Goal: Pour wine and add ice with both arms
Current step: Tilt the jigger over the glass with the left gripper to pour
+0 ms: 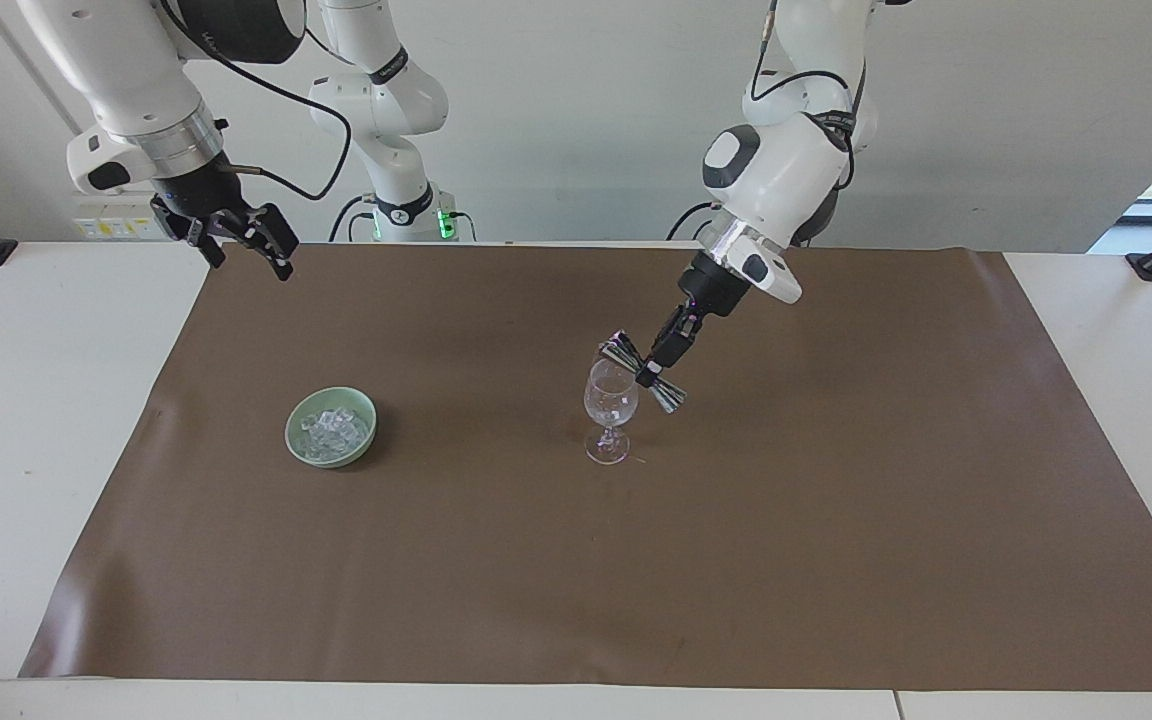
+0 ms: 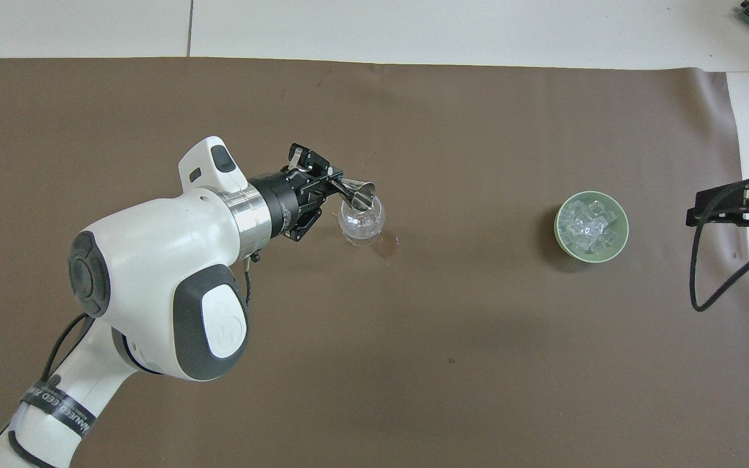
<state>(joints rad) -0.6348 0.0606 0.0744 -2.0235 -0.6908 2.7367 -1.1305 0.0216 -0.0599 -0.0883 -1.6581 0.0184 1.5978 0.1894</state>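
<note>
Left gripper [image 1: 650, 375] has its jaws clamped on the waist of a metal jigger [image 1: 644, 373], tipped steeply with one cup mouth over the rim of the wine glass [image 1: 610, 397]. The glass stands upright mid-mat on the brown mat [image 1: 836, 520] covering the bench [image 1: 56, 450], toward the left arm's end from the bowl. The wine can't be made out in the glass, too clear; a small wet patch [image 2: 389, 247] shows on the mat touching the glass foot, likely spill. Risk: the jigger mouth sits at the rim edge rather than centred, so the pour can run down outside the glass and add to that puddle. Second risk: the jigger's cup is very close to or touching the rim, and a sideways nudge from the arm can tip the tall narrow-footed glass. The wet mat under the foot may let it slide as well. The green bowl [image 1: 331, 427] holds the ice [image 1: 330, 428], well apart from the glass toward the right arm's end. Right gripper [image 1: 236, 242] waits over the mat near its right edge, jaws spread, holding nothing. Later risk: cubes are slick and small, easy to drop on transfer, and dropping one from height can knock or splash the glass.
</note>
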